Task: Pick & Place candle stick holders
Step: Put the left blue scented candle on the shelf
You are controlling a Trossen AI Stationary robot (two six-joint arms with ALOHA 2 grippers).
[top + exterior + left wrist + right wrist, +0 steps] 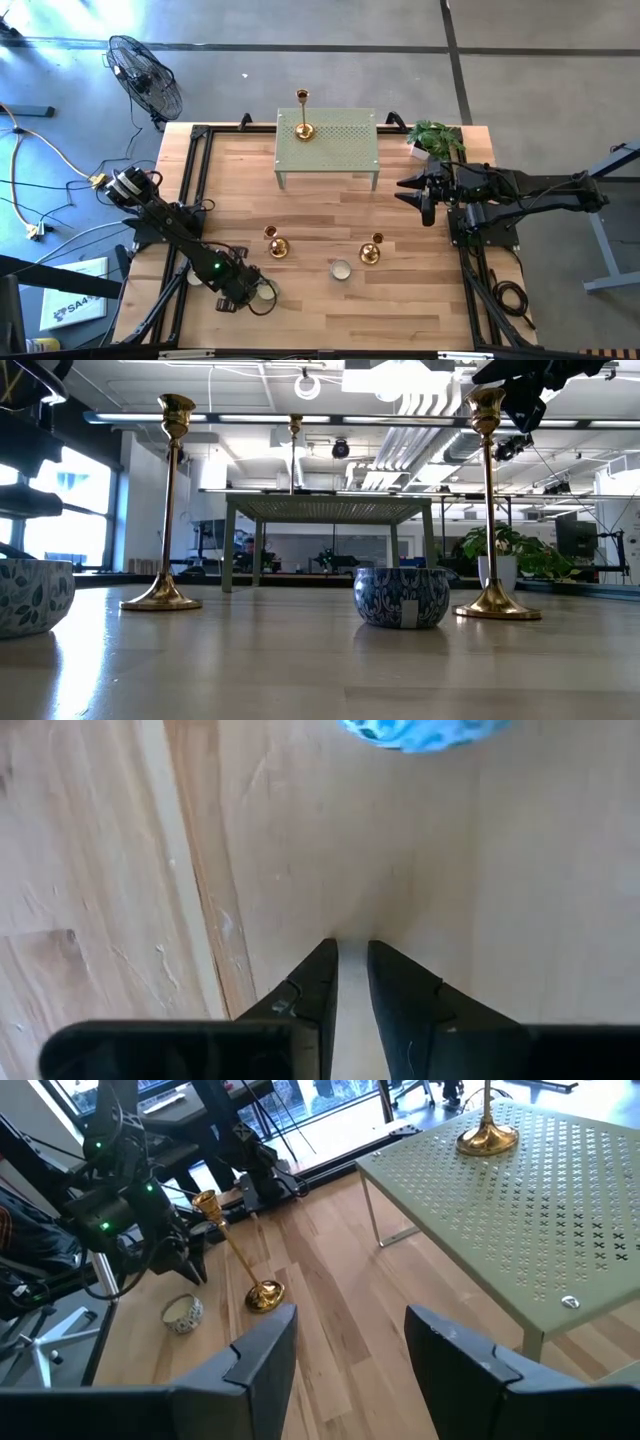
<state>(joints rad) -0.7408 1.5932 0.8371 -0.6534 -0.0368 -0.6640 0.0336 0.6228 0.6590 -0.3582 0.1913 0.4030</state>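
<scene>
Closest to the low camera, at its left edge, sits a round blue-and-white patterned ceramic bowl [30, 595], and a matching small blue-and-white candle jar [402, 596] stands further in on the pale wooden table [330, 205]. Two tall shiny gold candle stick holders stand upright on the wood: one [276, 243] toward the left, the other [371, 250] toward the right, with the candle jar between them and slightly nearer the front edge. A third gold candle stick holder [303, 128] stands upright on the pale green perforated metal stand [340, 148] at the far side of the table, near that stand's left end.

Low over the front left corner of the table hangs the left gripper [352, 982], its two dark fingers nearly together with only a thin gap, nothing between them; the patterned bowl seems to lie just ahead of its tips. Well apart, raised above the right edge of the table, the right gripper [350, 1345] points toward the stand, fingers spread and empty. A small green potted plant [437, 137] sits at the far right corner.
</scene>
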